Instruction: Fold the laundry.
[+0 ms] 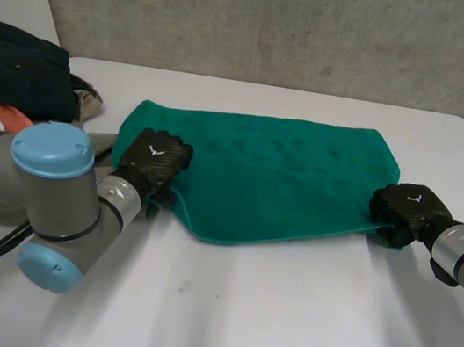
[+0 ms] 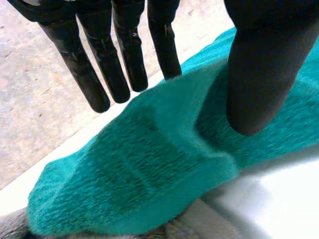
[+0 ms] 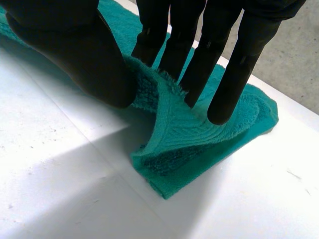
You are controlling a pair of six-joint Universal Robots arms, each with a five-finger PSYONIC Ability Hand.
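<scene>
Green towel [image 1: 267, 175] on the table [image 1: 278, 324]: 9 o'clock edge is under the open left hand [image 1: 156, 156], 4 o'clock corner is pinched by the right hand [image 1: 405, 211].

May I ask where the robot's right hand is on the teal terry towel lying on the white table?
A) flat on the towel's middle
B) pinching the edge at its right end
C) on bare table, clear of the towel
B: in the right wrist view the right hand has its thumb and fingers closed on a lifted fold of the teal terry towel at its right-end edge.
</scene>
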